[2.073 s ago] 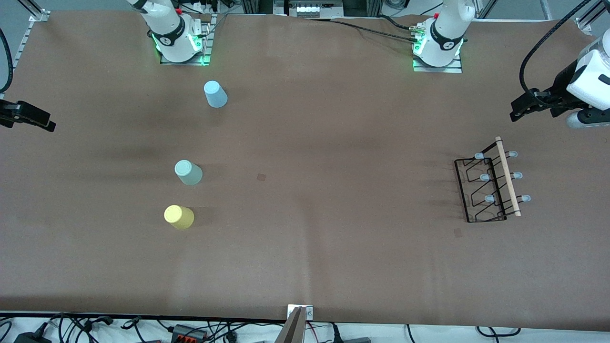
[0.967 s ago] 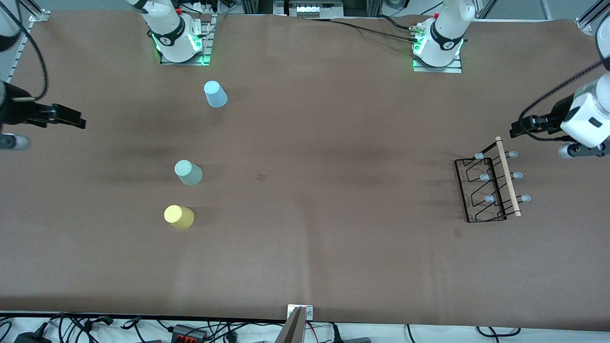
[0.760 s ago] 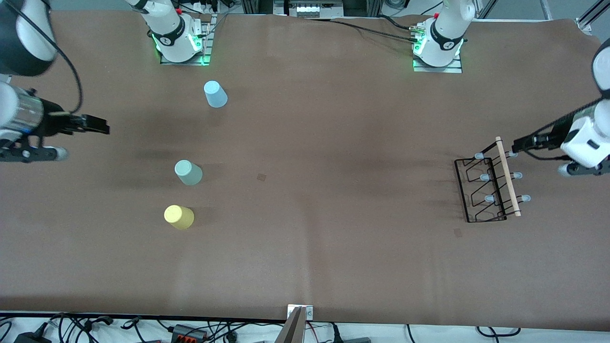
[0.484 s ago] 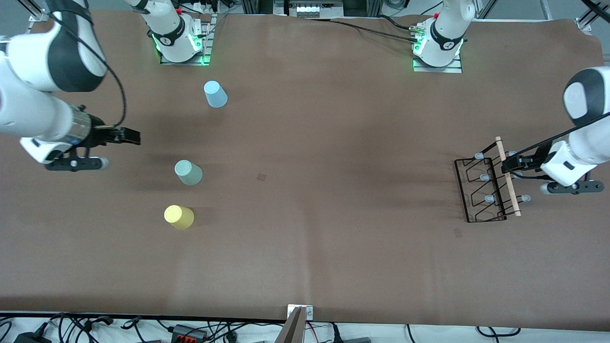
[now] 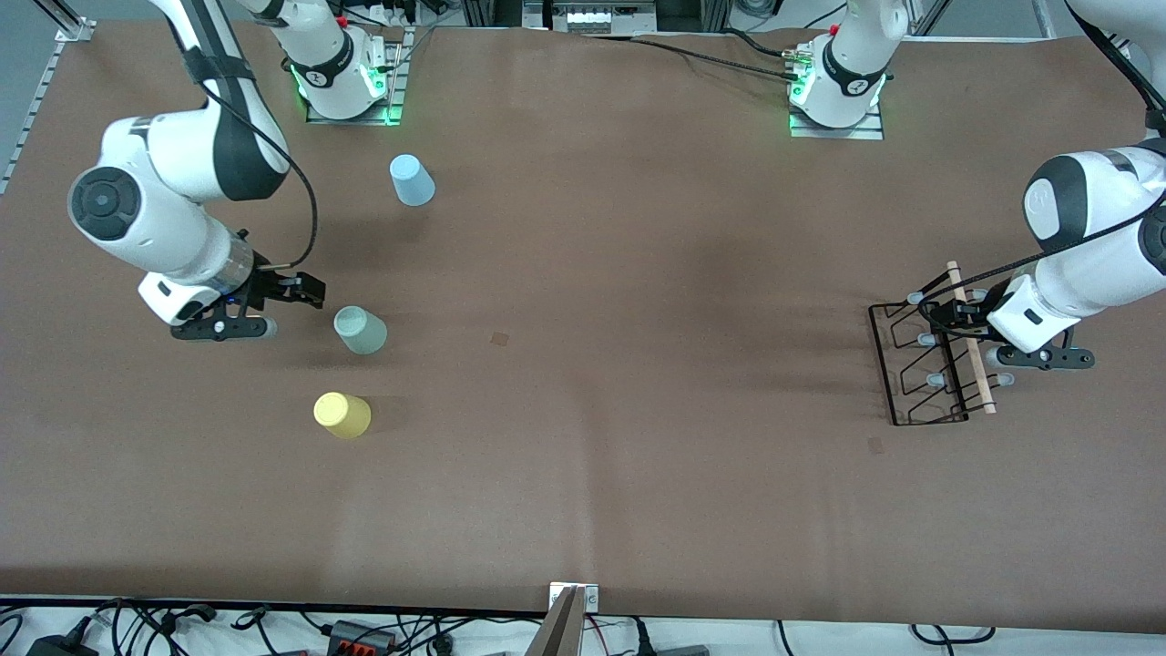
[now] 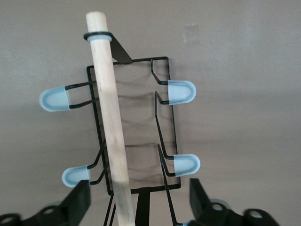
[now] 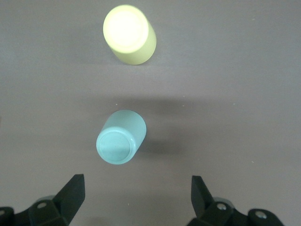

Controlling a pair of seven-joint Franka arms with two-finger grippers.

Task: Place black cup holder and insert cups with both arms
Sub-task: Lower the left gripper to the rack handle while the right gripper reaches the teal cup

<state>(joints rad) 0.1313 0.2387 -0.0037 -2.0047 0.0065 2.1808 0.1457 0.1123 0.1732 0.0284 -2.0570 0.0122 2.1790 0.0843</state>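
A broad table [image 5: 583, 273] covered in a plain brown sheet fills nearly the whole scene, its surface lit evenly from above and marked with soft, blurred shadows. Two small dark patches [image 5: 500, 339] sit on the sheet, one near the middle. Along the edge nearest the front camera, a strip of white floor [image 5: 820, 633] holds a tangle of black cables [image 5: 164, 624]. Aluminium frame rails [image 5: 64, 23] stand at the table's corners by the bases.

Spread tool [image 6: 138, 200] over black cup holder [image 6: 134, 127]
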